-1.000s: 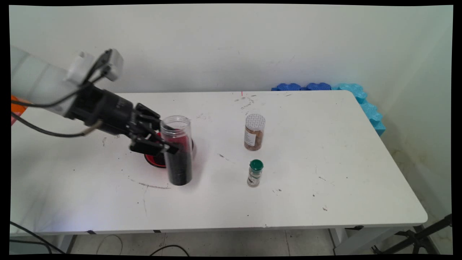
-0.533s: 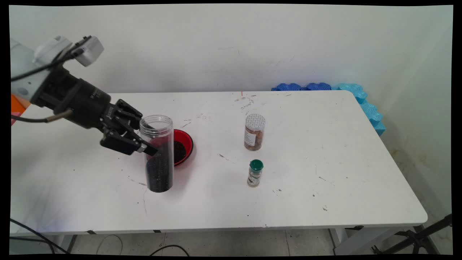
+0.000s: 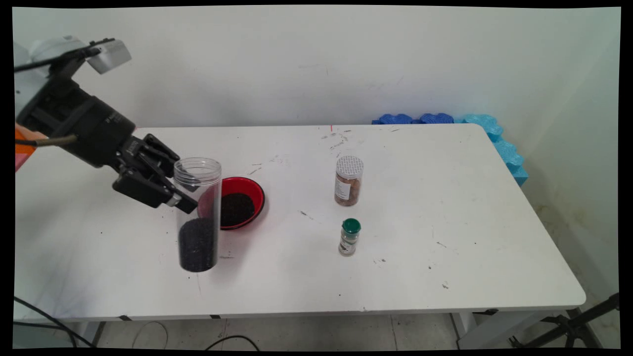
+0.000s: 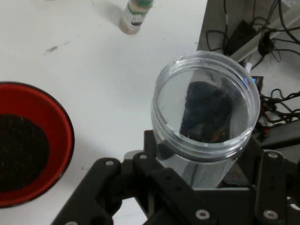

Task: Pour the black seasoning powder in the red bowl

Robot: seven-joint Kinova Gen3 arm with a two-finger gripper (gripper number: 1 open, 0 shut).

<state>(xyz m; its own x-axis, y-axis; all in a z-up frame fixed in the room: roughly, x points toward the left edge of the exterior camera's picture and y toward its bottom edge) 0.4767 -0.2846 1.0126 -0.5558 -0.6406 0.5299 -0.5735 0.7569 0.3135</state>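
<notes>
Two views. Main view: you see the gripper [image 3: 173, 190] clamping a clear jar [image 3: 198, 217] of black grains, upright, just left of the red bowl [image 3: 241, 201]. Hand view: you look into the jar [image 4: 206, 103] from above, fingers closed around it; bowl [image 4: 33, 145] at left.

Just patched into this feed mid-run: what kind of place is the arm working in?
Probably a lab or test room, not a kitchen: a scuffed white table against a bare wall, blue foam mats behind it, cables on the floor. The gripper holds a clear jar beside a red bowl.

Red bowl [image 3: 237, 202] beside held jar [image 3: 199, 217]
</notes>
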